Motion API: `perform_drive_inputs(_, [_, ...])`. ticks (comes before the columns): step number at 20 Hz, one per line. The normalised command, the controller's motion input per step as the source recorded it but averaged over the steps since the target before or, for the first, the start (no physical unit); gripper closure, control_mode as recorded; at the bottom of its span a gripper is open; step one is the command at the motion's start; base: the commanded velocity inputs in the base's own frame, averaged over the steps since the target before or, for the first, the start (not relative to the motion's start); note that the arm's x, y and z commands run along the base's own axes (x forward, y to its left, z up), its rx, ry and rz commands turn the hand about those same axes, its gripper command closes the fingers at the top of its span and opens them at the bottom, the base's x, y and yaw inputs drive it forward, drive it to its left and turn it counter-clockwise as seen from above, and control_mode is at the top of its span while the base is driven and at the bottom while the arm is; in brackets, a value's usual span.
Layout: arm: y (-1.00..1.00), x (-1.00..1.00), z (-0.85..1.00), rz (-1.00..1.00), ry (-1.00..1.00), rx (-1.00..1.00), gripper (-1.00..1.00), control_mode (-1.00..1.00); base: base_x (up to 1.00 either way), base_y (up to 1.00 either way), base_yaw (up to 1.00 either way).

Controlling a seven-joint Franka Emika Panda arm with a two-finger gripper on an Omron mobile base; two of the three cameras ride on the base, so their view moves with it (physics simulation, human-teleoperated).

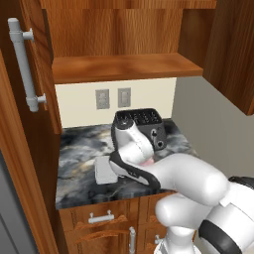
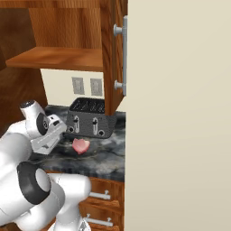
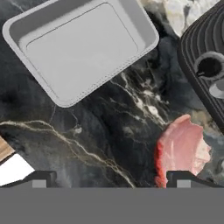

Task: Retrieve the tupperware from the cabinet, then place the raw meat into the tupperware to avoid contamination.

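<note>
The tupperware (image 3: 83, 48), a shallow whitish tray, lies empty on the dark marble counter (image 3: 109, 127); it also shows as the tupperware (image 1: 103, 170) left of my arm. The raw meat (image 3: 181, 151) is a pink-red slab lying on the counter beside the toaster (image 3: 205, 65), and the raw meat (image 2: 81, 145) sits in front of the toaster (image 2: 90, 119). My gripper (image 3: 111, 181) hangs open above the counter between the two, holding nothing, with one fingertip (image 3: 183, 179) over the meat's edge. The cabinet (image 1: 124, 67) above stands open, its shelf bare.
The open cabinet doors (image 1: 25, 64) (image 2: 113, 58) with grey bar handles jut out on both sides above the counter. Wall outlets (image 1: 113, 98) sit behind the toaster (image 1: 141, 126). Drawers (image 1: 101, 218) run below the counter edge. A beige wall (image 2: 180, 135) closes off the right.
</note>
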Motion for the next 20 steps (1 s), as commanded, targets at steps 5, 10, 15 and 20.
perform_drive_inputs(5, [-0.46, 0.16, -0.24, -0.2, 0.0, 0.02, -1.0, -1.0, 0.0, 0.0, 0.0])
perform_drive_inputs(10, [-0.07, 0.48, -0.07, -0.02, 0.0, 0.01, -1.0, -1.0, 0.0, 0.0, 0.0])
perform_drive_inputs(15, [-0.25, 0.43, -0.13, 0.02, -0.04, 0.0, -1.0, -1.0, 0.0, 0.0, 0.0])
perform_drive_inputs(20, [-0.13, 0.11, -0.15, 0.0, 0.0, 0.01, -1.0, -1.0, 0.0, 0.0, 0.0])
